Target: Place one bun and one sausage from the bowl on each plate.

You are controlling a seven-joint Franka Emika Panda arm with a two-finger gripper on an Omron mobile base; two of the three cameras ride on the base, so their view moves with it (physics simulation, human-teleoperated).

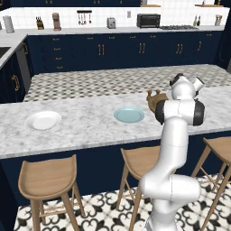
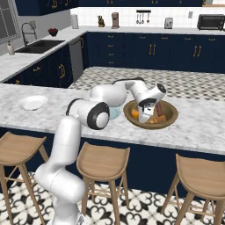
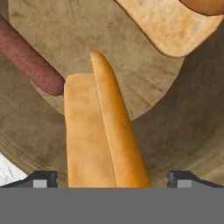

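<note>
Closest to the hand camera lay a split tan bun, running lengthwise up between the two dark fingers, which stood spread wide at either side of it, grasping nothing. Touched at its far left corner by the end of a reddish-brown sausage slanting off to the upper left. Lay beyond, at upper right, a second bun, partly cut off by the edge. All rested inside the brown wooden bowl.

Seen from the right base camera, hung low over that bowl on the marble bench, with the gripper pointing down among the buns and sausages. Sat just left of the bowl, half hidden by the arm there, the pale teal plate; sat well apart toward the bench's left end, the white plate. Stood under the bench's near edge, wooden stools.
</note>
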